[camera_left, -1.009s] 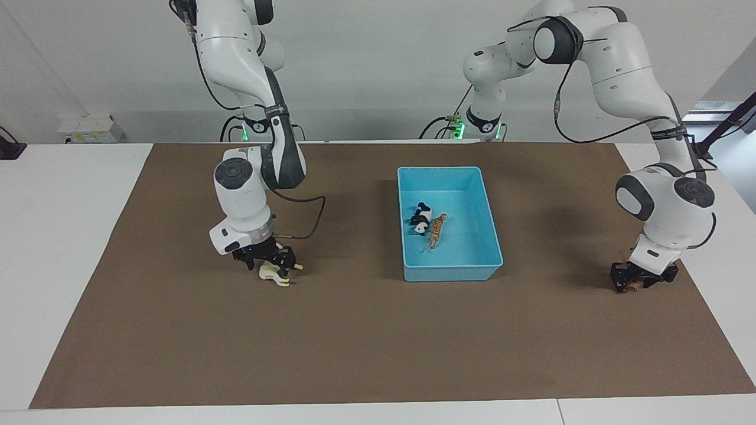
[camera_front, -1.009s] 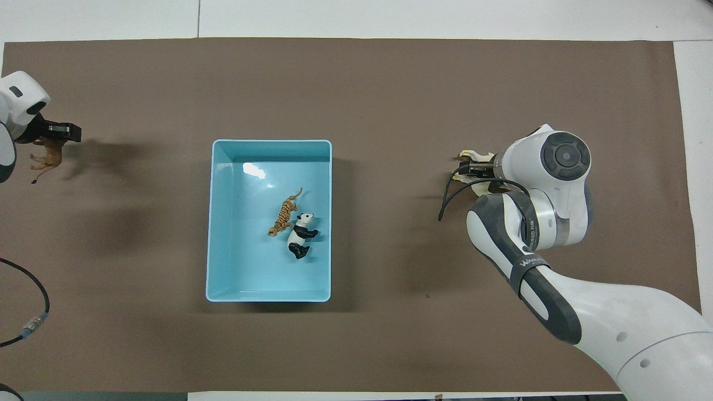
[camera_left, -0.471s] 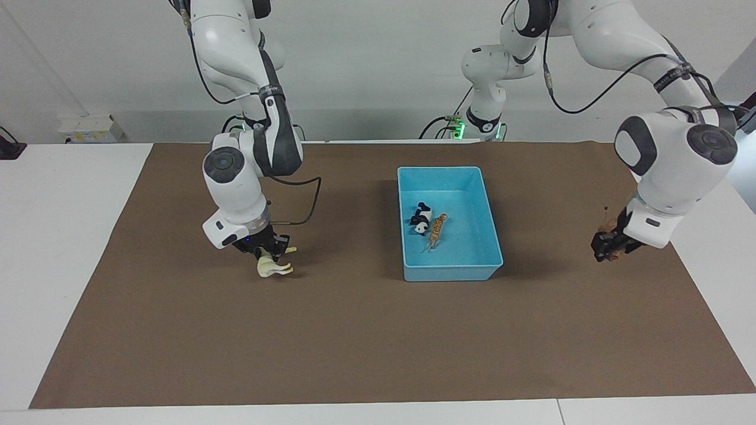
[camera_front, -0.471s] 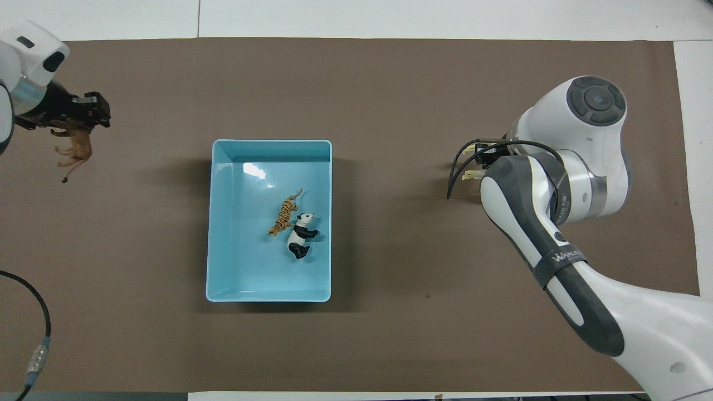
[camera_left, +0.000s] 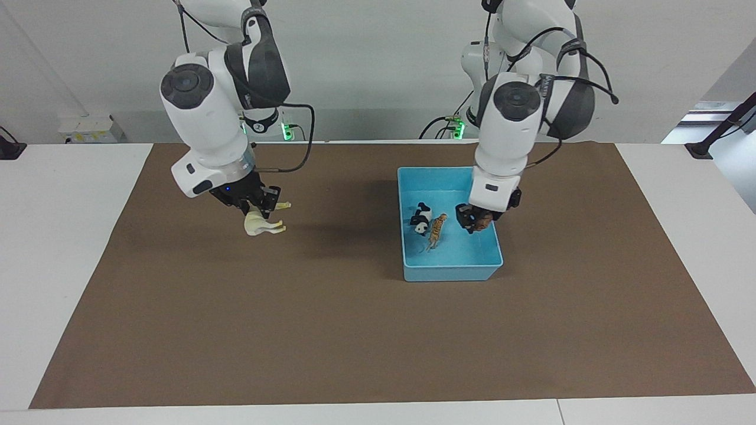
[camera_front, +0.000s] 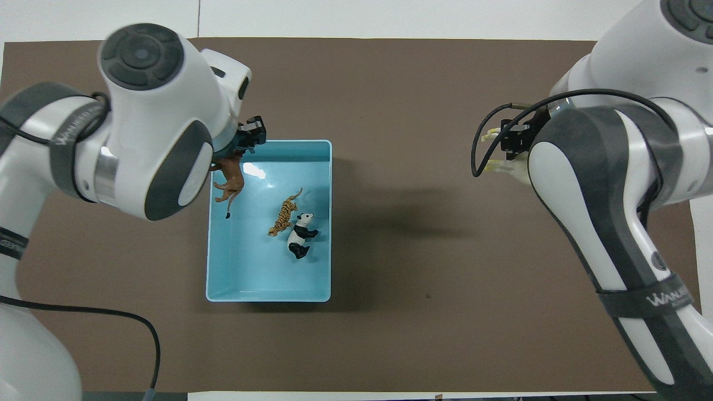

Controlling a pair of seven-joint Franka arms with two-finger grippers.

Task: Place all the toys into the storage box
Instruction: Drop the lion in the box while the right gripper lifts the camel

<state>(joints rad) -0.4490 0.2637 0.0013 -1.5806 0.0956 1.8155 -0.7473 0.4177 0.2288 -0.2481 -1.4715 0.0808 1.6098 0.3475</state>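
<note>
The light-blue storage box [camera_left: 452, 273] [camera_front: 267, 295] stands mid-table on the brown mat. A panda [camera_left: 422, 219] [camera_front: 301, 236] and an orange tiger [camera_left: 437, 228] [camera_front: 284, 214] lie inside it. My left gripper [camera_left: 473, 219] [camera_front: 248, 142] hangs over the box, at its wall toward the left arm's end, opening around the dark brown animal [camera_left: 483, 220] [camera_front: 231, 181]. My right gripper [camera_left: 257, 203] [camera_front: 513, 143] is raised over the mat toward the right arm's end, shut on the cream-white horse [camera_left: 261, 225] [camera_front: 501, 167], which hangs clear of the mat.
The brown mat [camera_left: 378, 330] covers most of the white table [camera_left: 59, 265]. A small white box [camera_left: 88, 127] sits at the table's corner near the robots, at the right arm's end. A black cable [camera_front: 83, 314] crosses the mat near the left arm's base.
The left arm swung in from its end of the table and carried the brown animal over the box. The right gripper closed on the horse and lifted it off the mat.
</note>
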